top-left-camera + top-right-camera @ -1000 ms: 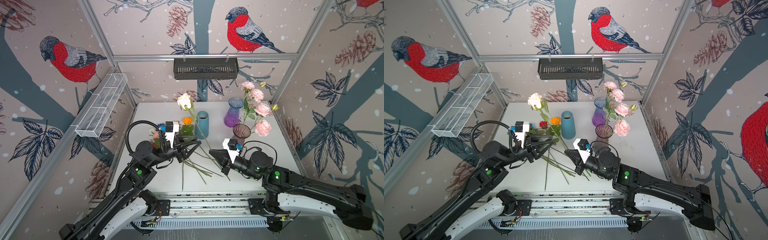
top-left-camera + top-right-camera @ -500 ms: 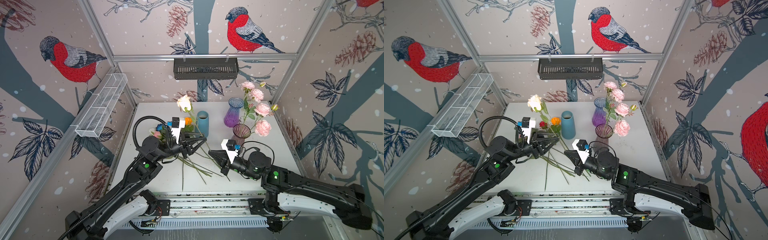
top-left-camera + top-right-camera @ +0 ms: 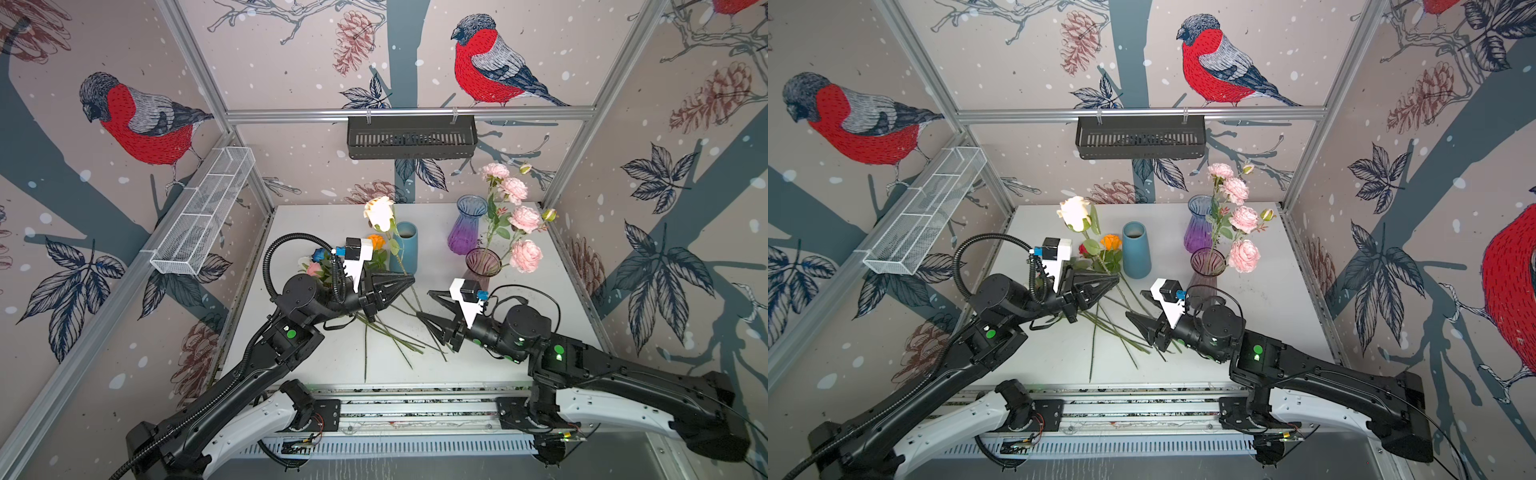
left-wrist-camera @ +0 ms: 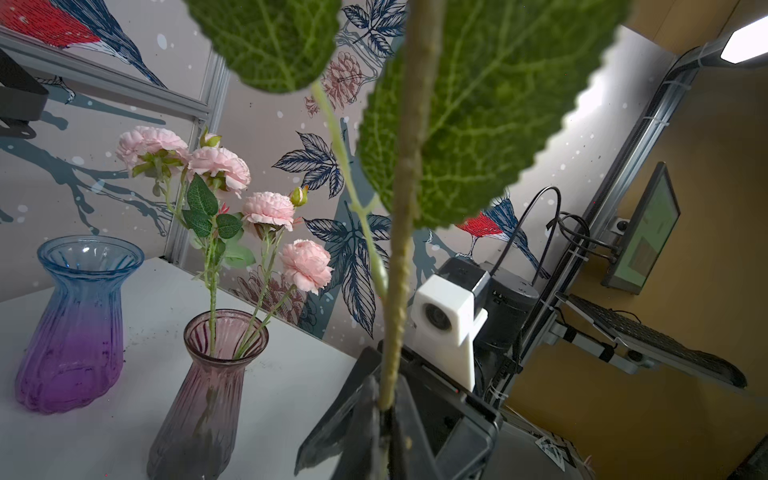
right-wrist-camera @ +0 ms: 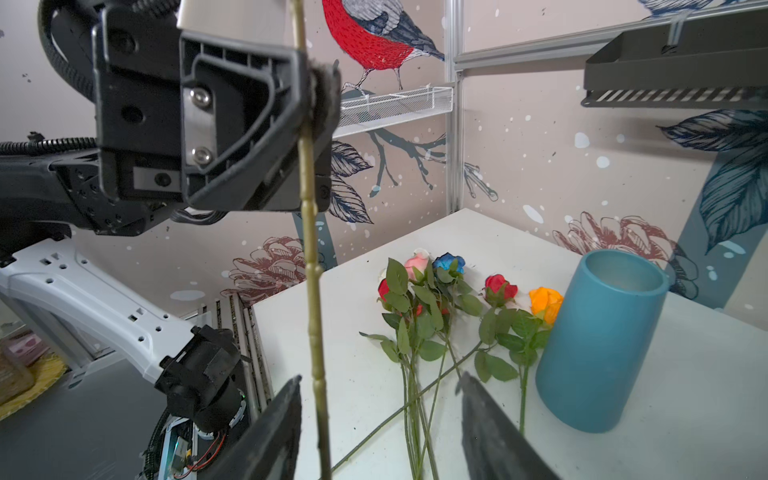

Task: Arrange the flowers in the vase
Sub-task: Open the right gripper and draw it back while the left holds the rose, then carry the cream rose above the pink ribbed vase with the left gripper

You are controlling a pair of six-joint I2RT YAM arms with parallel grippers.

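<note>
Several roses (image 5: pixel 432 299) lie on the table (image 3: pixel 316 224), only the pink sprays (image 3: pixel 519 220) are in the vase (image 3: pixel 482 266); left gripper (image 3: pixel 409 279) clamped on the cream rose (image 3: pixel 379 212) stem, right gripper (image 3: pixel 424 304) jaws apart around it lower down

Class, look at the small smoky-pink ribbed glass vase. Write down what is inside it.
Green stems of a pink ruffled flower spray stand inside the smoky-pink ribbed glass vase. The dark tinted wall obscures the stem ends and the bottom.
</note>
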